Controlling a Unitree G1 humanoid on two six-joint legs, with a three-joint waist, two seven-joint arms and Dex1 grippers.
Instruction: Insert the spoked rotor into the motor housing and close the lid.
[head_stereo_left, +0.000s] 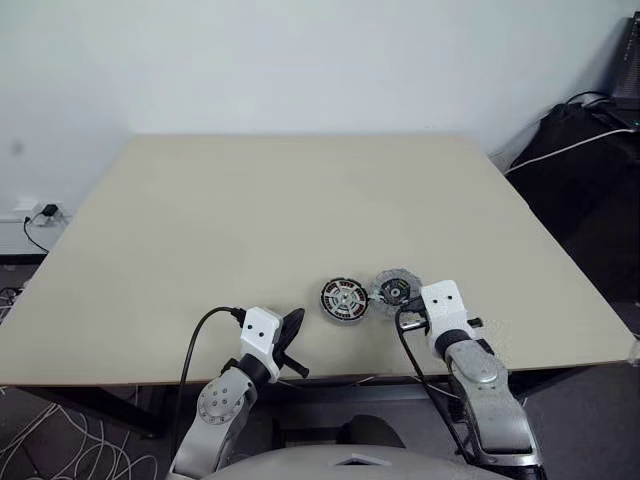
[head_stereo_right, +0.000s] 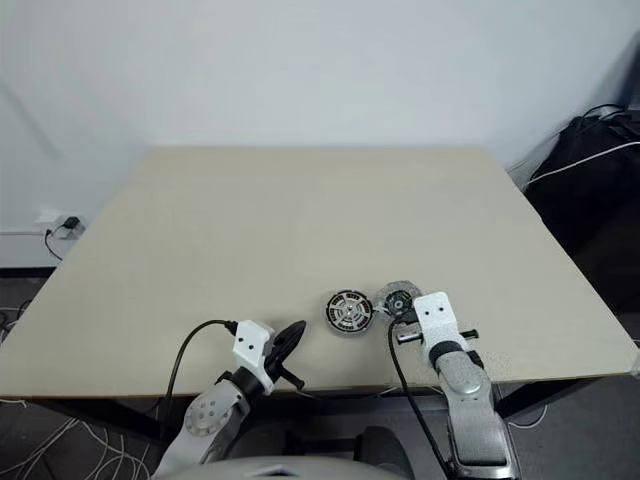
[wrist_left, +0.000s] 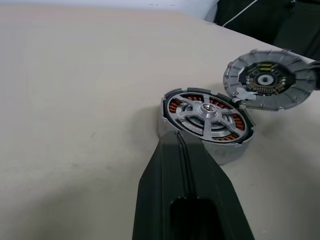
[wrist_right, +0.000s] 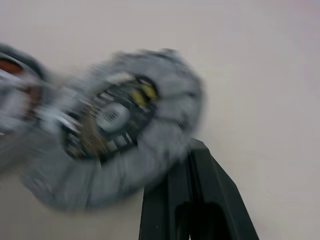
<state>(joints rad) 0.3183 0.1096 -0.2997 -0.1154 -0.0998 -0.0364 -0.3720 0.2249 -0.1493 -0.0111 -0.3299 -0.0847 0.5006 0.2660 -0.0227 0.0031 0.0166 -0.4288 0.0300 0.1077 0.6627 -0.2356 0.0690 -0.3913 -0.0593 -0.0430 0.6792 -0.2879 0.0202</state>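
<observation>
Both end effectors are closed and empty at the near edge of the desk (head_stereo_left: 200, 220): left end effector (head_stereo_left: 292, 335) just beside the motor housing (head_stereo_left: 345, 300), whose spoked rotor (wrist_left: 206, 114) is lying inside; right end effector (wrist_right: 192, 155) is touching the lid (head_stereo_left: 396, 288), lying dark face up alongside.

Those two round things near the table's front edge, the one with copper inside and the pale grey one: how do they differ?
The dark round motor housing lies flat, showing copper windings and a silver spoked wheel. The pale grey round lid is thinner, stands tilted and shows a dark patterned centre. Both are round, similar in width, and sit side by side.
</observation>
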